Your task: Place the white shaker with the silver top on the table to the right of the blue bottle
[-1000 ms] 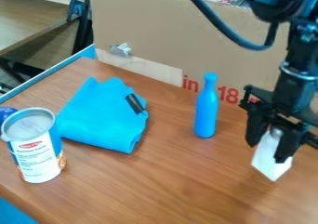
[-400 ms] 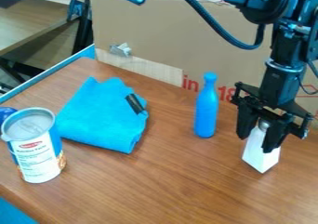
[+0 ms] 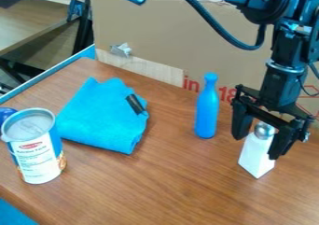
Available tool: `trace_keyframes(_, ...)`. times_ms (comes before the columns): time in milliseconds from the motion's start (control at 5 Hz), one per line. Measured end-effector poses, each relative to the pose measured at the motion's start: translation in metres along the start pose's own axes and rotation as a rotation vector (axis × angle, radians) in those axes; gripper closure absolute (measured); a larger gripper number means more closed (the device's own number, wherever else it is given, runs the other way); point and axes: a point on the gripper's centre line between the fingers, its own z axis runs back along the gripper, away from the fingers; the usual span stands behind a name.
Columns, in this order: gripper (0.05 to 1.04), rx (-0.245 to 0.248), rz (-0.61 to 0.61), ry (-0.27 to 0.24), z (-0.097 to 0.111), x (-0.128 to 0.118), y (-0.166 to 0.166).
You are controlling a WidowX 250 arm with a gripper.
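my tool point(image 3: 256, 147) is hanging open over the shaker point(image 3: 254, 157), fingers standing apart around its upper part. the shaker is standing upright on the tabletop point(image 3: 156, 186). near the shaker, the bottle point(image 3: 206, 113) is standing; the cloth point(image 3: 103, 114) is lying farther from it. i'm judging that moving straight along the shaker's height, leaving even room both sides, is safest against tipping it.

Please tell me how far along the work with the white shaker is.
The white shaker stands on the table, so placing it looks done. In hand seems the release: the gripper is open, its fingers spread on either side of the shaker. What seems left is drawing the gripper clear, as it hangs around the silver cap.
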Motion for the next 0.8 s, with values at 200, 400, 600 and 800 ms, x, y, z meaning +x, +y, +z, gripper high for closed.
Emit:
trace_keyframes(200, 0.08, 0.002, -0.001, 0.015, -0.002, -0.004, 0.001)
trace_keyframes(400, 0.083, 0.031, 0.021, -0.039, 0.023, -0.032, 0.006)
trace_keyframes(600, 0.083, 0.09, 0.079, -0.081, 0.041, -0.092, 0.018)
trace_keyframes(800, 0.083, 0.102, 0.06, -0.016, 0.027, -0.138, 0.023)
